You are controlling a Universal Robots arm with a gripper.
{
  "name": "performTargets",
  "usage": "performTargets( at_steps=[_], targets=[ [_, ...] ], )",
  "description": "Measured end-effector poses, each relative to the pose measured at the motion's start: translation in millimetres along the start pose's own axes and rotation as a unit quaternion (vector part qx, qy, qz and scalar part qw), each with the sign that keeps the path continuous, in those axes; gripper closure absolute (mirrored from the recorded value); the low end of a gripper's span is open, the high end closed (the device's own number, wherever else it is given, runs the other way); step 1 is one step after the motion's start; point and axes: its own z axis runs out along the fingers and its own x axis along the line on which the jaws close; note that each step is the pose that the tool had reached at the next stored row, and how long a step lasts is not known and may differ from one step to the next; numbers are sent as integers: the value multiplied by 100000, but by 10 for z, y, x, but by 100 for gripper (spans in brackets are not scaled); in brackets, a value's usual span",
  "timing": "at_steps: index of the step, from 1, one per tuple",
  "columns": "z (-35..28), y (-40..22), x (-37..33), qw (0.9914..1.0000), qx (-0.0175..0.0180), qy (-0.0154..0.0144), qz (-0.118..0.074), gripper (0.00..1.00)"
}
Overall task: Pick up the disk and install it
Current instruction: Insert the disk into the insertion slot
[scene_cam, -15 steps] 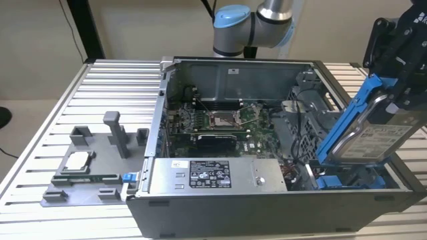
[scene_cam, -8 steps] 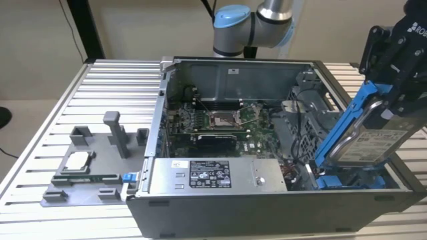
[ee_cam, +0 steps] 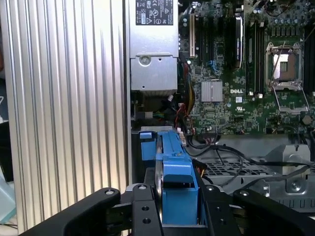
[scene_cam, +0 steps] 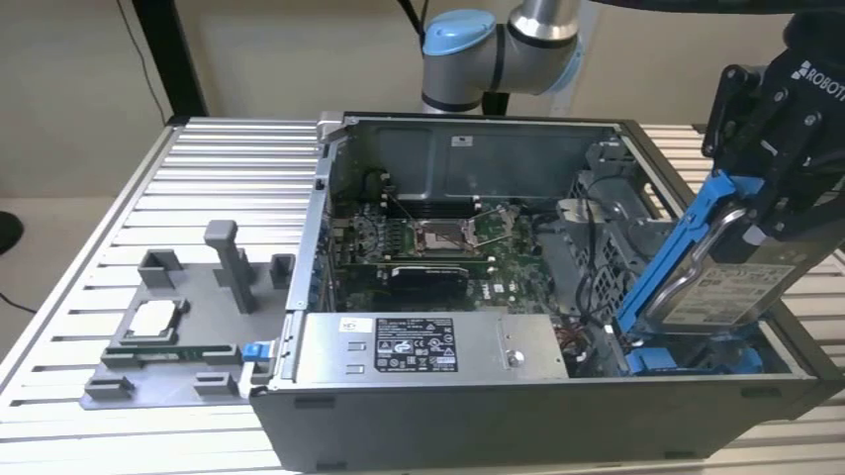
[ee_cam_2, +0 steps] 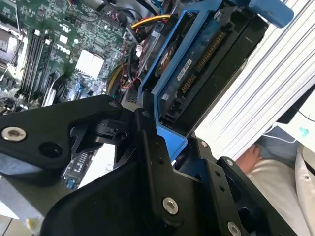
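The fingers point(ee_cam: 142, 212) are closed on the disk point(ee_cam: 173, 162), pressed against the two sides of its blue carrier, as is seen in both wrist views. In the exterior view the gripper point(scene_cam: 777, 226) is clamped on the upper end of the disk point(scene_cam: 729, 282). The disk is held steeply tilted over the computer case point(scene_cam: 462, 416), at the case's near corner on the exterior view's right. Its lower end is dipped into the drive bay point(scene_cam: 687, 358); whether it touches the blue bay parts cannot be told.

The step in hand is judged to be the seating of the disk in that bay. It is best done with the carrier's long edges kept in line with the bay's walls, so that nothing is wedged askew. The connector end, seen in the second wrist view point(ee_cam_2: 199, 61), should be kept clear of the loose cables point(ee_cam: 236, 150) beside the bay. A firm, centred hold is wanted, since a twist could be forced by the tilt.

A white printed label is carried on the disk's face. A black-and-white sticker is borne by the grey box point(scene_cam: 422, 348) along the case's near edge. White lettering is marked on the gripper's housing and on the circuit board point(ee_cam: 231, 93). None of this print is read off here.
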Motion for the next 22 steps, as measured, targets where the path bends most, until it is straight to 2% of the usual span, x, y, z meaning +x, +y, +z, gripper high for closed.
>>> performTargets(
  at_steps=[4,10,22],
  targets=[
    [12,-3,-18,100000,0,1,-66,100],
    [29,-50,-21,100000,-1,10,-128,100],
    [123,-55,-22,100000,-1,10,-128,100]
  ],
)
